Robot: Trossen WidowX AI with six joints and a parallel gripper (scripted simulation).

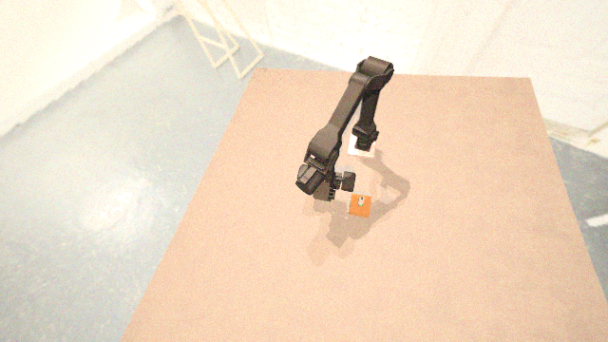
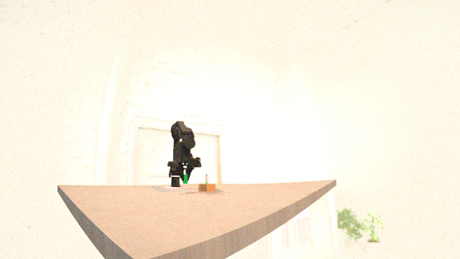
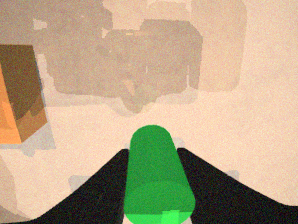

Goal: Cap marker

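Cap [image 3: 157, 179] first, right up close in the wrist view: green, cylindrical, clamped between the two dark fingers of the tool [image 3: 157, 192], which is shut on it. Its long axis runs straight away from the camera, down toward the tabletop [image 3: 266, 96], so it hangs upright. From the exterior view the cap [image 2: 185, 178] looks lifted just clear of the surface, though at this size that is hard to call.

Now the relation that matters. Out past the cap, at the left edge of the wrist view, sits the orange holder block [image 3: 20, 96], well off the line of the fingers. From above, the block [image 1: 360, 207] lies just beside the tool [image 1: 328, 190], with the pale marker [image 1: 361, 200] standing upright in it. The side-on view agrees: marker [image 2: 206, 178] vertical, apart from the cap, tip about level with it.

So the axes already match, I'd say; the coming move looks like a sideways carry and enough lift to clear the tip.
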